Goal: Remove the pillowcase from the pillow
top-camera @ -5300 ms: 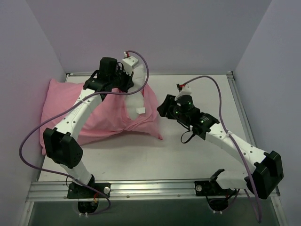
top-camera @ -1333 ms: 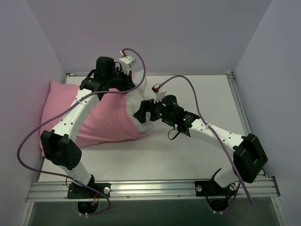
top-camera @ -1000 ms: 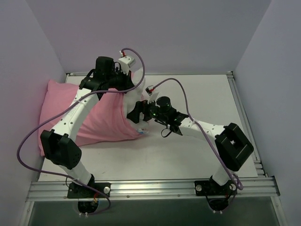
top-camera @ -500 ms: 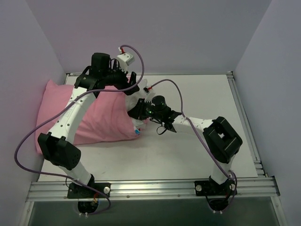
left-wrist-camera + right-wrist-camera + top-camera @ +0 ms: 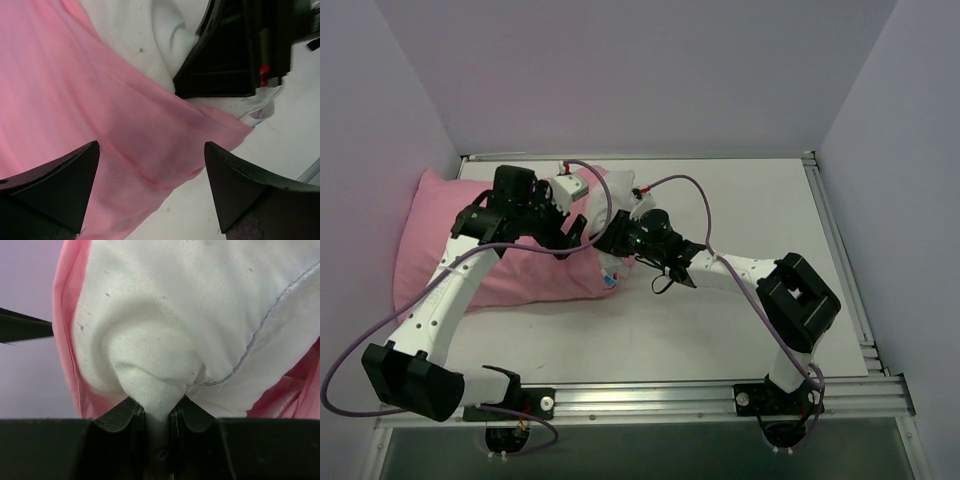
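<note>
From above, the pink pillowcase (image 5: pixel 470 245) lies along the left part of the table (image 5: pixel 750 210) and covers most of the pillow (image 5: pixel 608 262). The pillow's bare white end sticks out of the case's open right side, with a small blue-and-white tag (image 5: pixel 612 281) at its near corner. The left gripper (image 5: pixel 570 238) is over the case close to that opening, and the right gripper (image 5: pixel 617 240) reaches in from the right and meets the white end. The two claws are just beside each other. In the left wrist view, the left claw's two dark fingers (image 5: pixel 55 185) are spread wide with nothing between them. Pink cloth fills the space below, though whether the tips touch it cannot be told. Beyond it the white pillow shows at the top, with the black body of the right claw against it and the tag at the edge of the case. In the right wrist view, the right claw is pressed together on a bunched fold of the white pillow fabric. Pink cloth frames the pillow on both sides.
</note>
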`<state>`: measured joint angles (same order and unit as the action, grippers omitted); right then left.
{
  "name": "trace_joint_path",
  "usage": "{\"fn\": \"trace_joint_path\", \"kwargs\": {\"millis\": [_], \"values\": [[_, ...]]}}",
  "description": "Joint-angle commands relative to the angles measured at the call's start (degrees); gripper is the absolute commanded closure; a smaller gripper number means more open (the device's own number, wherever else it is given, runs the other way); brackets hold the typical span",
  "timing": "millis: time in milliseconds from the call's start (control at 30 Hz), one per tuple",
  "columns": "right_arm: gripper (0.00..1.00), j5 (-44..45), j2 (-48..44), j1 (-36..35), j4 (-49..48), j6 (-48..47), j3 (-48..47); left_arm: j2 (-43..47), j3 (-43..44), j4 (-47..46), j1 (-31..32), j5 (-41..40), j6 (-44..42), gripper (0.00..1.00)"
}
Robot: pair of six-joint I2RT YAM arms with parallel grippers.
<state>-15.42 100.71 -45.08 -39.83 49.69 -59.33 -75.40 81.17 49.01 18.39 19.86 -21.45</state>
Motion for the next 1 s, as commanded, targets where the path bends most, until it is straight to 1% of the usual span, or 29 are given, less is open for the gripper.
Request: {"fn": "trace_joint_path", "kwargs": {"millis": [0,67,100,133,200,233,267,300,400,533,567,633,667,700,733,800,833,867,967], "values": [[1.0,0.7,-3.9,-2.4,-6.7,2.4,-1.8,0.2,-5.1,-4.2,0.5,-6.0,-1.2,0.06],[1.0,0.7,-3.9,-2.6,-6.9,2.9,-1.9,-0.8,-6.6,-6.5,0.5,-7.1,-0.3,0.03],[1.0,0.7,-3.9,-2.6,-6.9,3.0,-1.9,-1.2,-7.1,-6.9,0.4,-7.1,-0.1,0.08],[1.0,0.8,-4.1,-2.6,-6.9,3.0,-1.8,-1.7,-7.5,-7.4,0.5,-7.2,0.2,0.2],[1.0,1.0,-4.8,-2.5,-6.8,3.4,-1.2,-1.8,-8.4,-7.9,0.4,-7.6,0.2,0.49],[1.0,1.4,-5.2,-2.3,-6.5,3.1,-1.1,-1.8,-8.5,-7.5,0.0,-7.9,-0.6,0.82],[1.0,2.1,-6.2,-2.0,-4.9,2.7,-0.4,-1.1,-8.7,-6.6,-0.3,-8.4,-0.8,0.96],[1.0,2.5,-6.8,-1.2,-4.2,1.9,0.0,-0.4,-9.4,-6.0,-0.7,-8.5,-1.0,0.98],[1.0,2.2,-9.8,0.7,-3.9,1.6,3.1,3.0,-11.3,-3.6,-3.4,-8.6,-4.2,0.98],[1.0,0.0,-14.4,6.2,-4.5,2.7,7.9,6.2,-17.4,-1.6,-9.2,-9.0,-9.6,0.98],[1.0,-0.5,-16.6,7.2,-4.5,2.7,9.0,6.5,-18.7,-1.6,-11.9,-9.4,-10.8,0.98],[1.0,-1.1,-18.8,9.7,-2.9,2.0,11.6,7.1,-21.8,-1.9,-14.5,-10.4,-14.2,0.98],[1.0,-1.3,-20.5,10.4,-0.4,1.4,12.1,7.3,-22.4,-1.6,-17.0,-10.0,-15.4,0.95],[1.0,-1.4,-21.2,11.0,0.4,1.1,12.7,7.4,-22.8,-1.0,-18.0,-9.2,-16.3,0.93],[1.0,-1.6,-21.9,11.4,0.9,0.9,14.1,7.8,-22.9,-0.2,-19.3,-6.9,-18.1,0.92],[1.0,-2.2,-22.7,11.9,1.2,0.7,14.9,8.1,-22.4,1.7,-21.8,-5.5,-19.1,0.92],[1.0,-2.9,-22.7,11.9,1.6,0.5,15.1,8.2,-22.1,2.0,-22.3,-5.4,-20.2,0.93],[1.0,-2.9,-23.4,11.9,2.5,0.2,15.4,8.2,-22.0,1.6,-22.8,-6.1,-20.4,0.97],[1.0,-2.9,-26.1,12.9,3.9,0.1,16.6,7.0,-22.6,-0.5,-26.2,-9.6,-23.9,0.98]]}}
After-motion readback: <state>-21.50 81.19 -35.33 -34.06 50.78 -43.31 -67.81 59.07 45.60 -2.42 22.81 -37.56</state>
